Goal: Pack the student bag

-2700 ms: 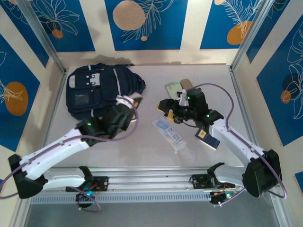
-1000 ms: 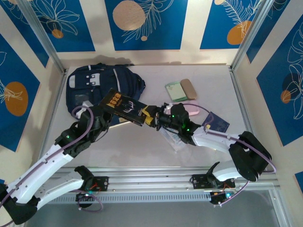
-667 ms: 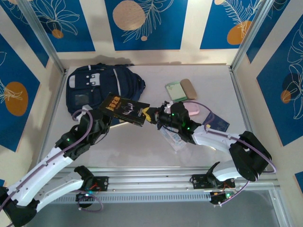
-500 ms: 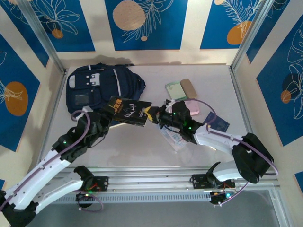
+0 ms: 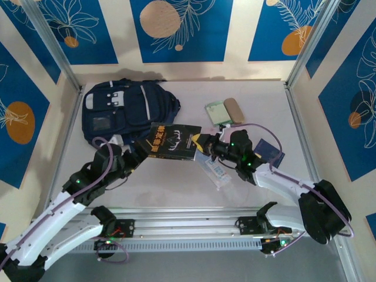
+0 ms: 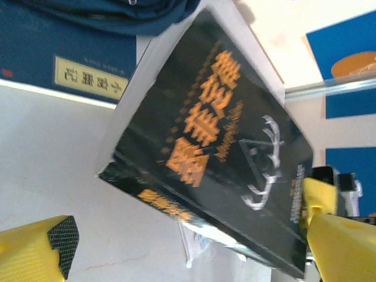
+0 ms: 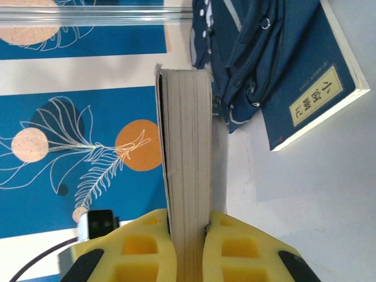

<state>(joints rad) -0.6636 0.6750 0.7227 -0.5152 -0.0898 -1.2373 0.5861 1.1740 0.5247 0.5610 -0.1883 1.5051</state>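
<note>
— While our right gripper (image 5: 200, 141) pinches the black book (image 5: 173, 142) by one edge and holds it off the table (image 5: 176, 194), where do we stand with the packing?

— Early, we would say. The student bag (image 5: 126, 106) lies at the far left of the table, just beyond the book. From above we see nothing going into it. Whether its main compartment is unzipped, we cannot tell.

— And our left gripper (image 5: 138, 153)?

— Spread wide. Its yellow fingers (image 6: 35, 252) stand on either side of the book and grip nothing, so the right one alone carries it.

— What do we see lying loose?

— A green notebook (image 5: 216, 113) and a tan oblong thing (image 5: 234, 108) sit side by side at the far middle. A clear packet (image 5: 214, 170) lies below our right wrist, and a blue booklet (image 5: 269, 151) lies to its right. A navy book with a beige label (image 7: 311, 100) lies against the bag, with the bag's edge overlapping it.

— So what remains?

— Nearly all of it, by our judgement. The black book must reach the bag's opening, and then each loose item has to follow it in.
</note>
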